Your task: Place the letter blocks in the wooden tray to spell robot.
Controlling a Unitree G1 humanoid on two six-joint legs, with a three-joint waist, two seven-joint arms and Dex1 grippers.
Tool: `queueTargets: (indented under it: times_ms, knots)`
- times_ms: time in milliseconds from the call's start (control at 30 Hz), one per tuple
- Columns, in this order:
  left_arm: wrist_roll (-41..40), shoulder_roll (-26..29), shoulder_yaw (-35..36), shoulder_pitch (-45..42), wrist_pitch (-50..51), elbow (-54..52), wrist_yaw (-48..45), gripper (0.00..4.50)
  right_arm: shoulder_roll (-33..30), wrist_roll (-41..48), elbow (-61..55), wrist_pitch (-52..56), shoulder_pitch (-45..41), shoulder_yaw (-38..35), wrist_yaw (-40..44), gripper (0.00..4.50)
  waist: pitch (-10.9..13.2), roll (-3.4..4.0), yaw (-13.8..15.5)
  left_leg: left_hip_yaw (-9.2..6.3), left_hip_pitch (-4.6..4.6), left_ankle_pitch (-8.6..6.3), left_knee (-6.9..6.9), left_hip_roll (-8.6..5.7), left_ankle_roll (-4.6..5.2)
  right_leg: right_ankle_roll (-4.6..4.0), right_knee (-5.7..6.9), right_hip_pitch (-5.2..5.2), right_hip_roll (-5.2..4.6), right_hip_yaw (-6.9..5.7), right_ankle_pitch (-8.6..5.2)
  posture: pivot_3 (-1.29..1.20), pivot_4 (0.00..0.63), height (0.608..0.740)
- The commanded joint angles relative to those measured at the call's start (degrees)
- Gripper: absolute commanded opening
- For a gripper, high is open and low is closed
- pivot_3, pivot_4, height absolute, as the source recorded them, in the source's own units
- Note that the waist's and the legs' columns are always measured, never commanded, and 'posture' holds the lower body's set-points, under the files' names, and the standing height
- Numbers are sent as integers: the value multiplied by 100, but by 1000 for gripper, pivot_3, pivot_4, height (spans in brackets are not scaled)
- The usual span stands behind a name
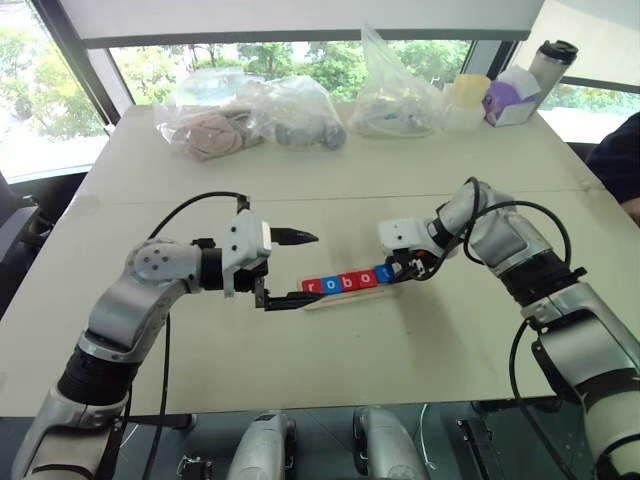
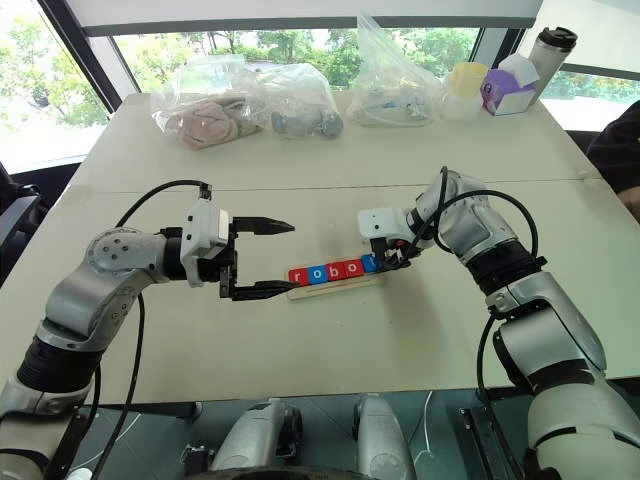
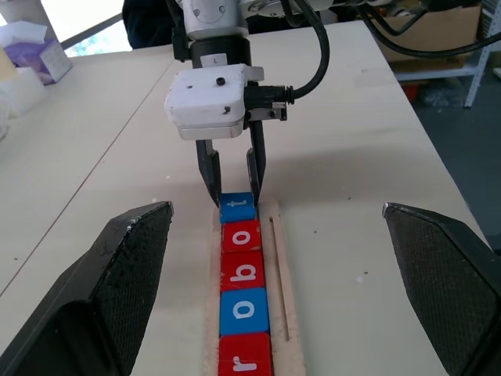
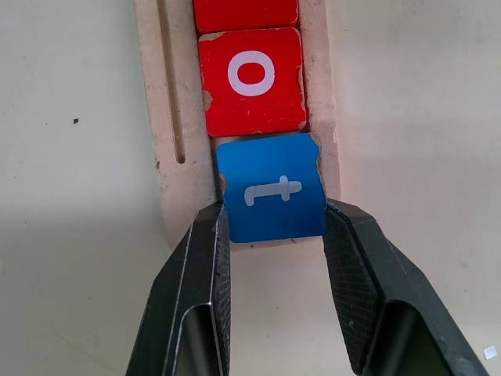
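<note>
The wooden tray (image 2: 330, 288) lies mid-table with the letter blocks (image 1: 345, 282) in a row on it, reading r, o, b, o, t. Red r, blue o, red b, red o and blue t show in the left wrist view. My right gripper (image 1: 398, 272) points down at the tray's right end, shut on the blue t block (image 4: 270, 188), one finger against each of its sides. Beside the tray's left end my left gripper (image 1: 300, 268) points right and stands wide open, holding nothing.
Clear plastic bags (image 1: 250, 115) with small items lie along the table's far side. A yellow cup (image 1: 470, 95), a purple tissue box (image 1: 512, 97) and a bottle (image 1: 552, 60) stand at the far right. A person's dark sleeve (image 1: 620, 160) shows at the right edge.
</note>
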Motion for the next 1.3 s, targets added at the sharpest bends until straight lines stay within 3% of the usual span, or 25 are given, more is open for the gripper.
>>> queueTargets:
  times_ms: [33,1300]
  knots:
    - [-82,-17,165,-34,-41,-158,37,4500,-32,-43,-53,-36,-169,-40,80,1110,0,0,0,0,0,0,0,0,0,0,0,0,0,0,0,0,150,740]
    - [-25,-102,120,-51,-72,-135,65,4500,18,-41,-17,100,-320,-88,235,1110,0,0,-4,-1,0,0,0,0,0,0,0,0,-1,0,0,0,150,740]
